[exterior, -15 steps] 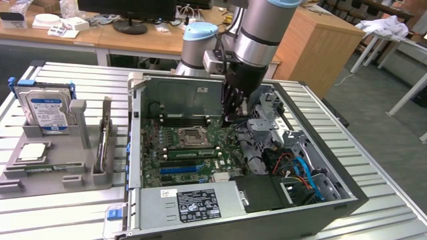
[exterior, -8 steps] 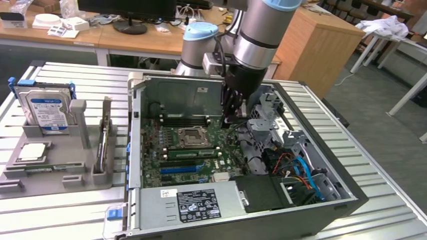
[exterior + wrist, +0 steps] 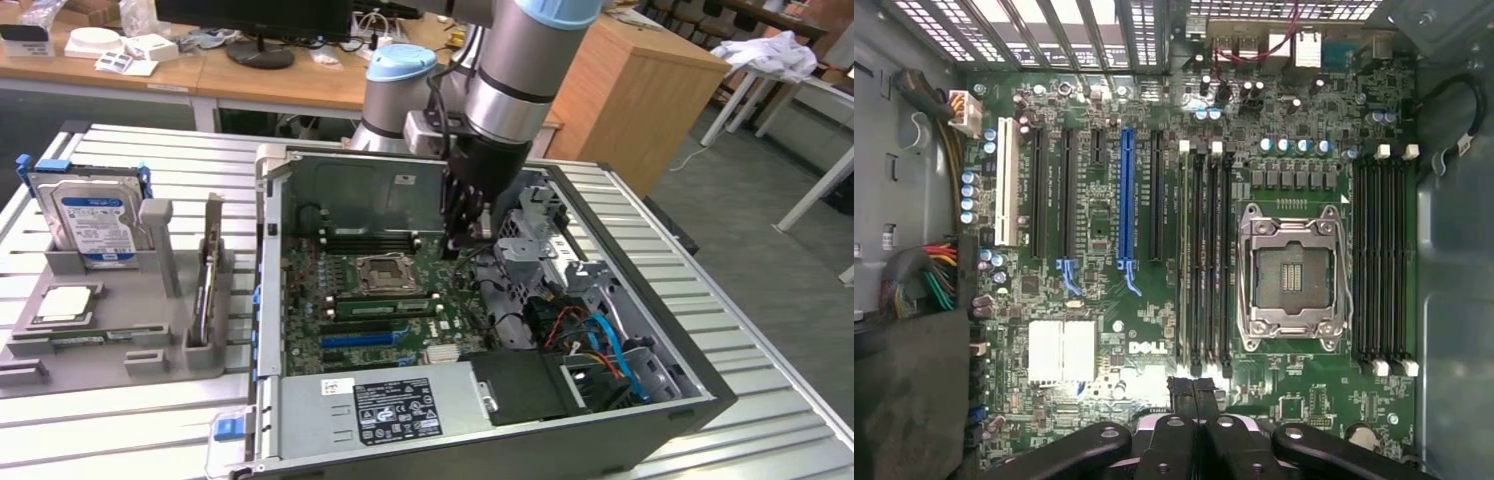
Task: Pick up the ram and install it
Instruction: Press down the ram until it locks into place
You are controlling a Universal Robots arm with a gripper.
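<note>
**Step in hand:** seating, judged from position. The black gripper (image 3: 461,243) hangs inside the open dark-grey computer case (image 3: 360,190), low over the green motherboard. Its fingers (image 3: 1182,395) are pressed together with nothing between them. In the wrist view they line up with the end of the memory-slot bank just beside the silver processor socket (image 3: 1294,270).

**Task item:** the ram (image 3: 383,306), a long, narrow green stick, appears to stand in a slot of that bank. In the wrist view it shows as a pale edge in the slot farthest from the socket (image 3: 1184,260). Whether it is fully home, latches closed, cannot be told.

**Other items:** at the exterior view's left, a grey moulded holder (image 3: 80,335) sits on the slatted metal surface (image 3: 134,150). It carries a silver hard drive with a blue-white label (image 3: 94,215) and a thin dark board standing on edge (image 3: 210,280), which I cannot identify.

**Requirement for the next move:** any contact must land squarely on the stick's top edge. The load should be straight down and even, clear of the socket and neighbouring slots.
</note>
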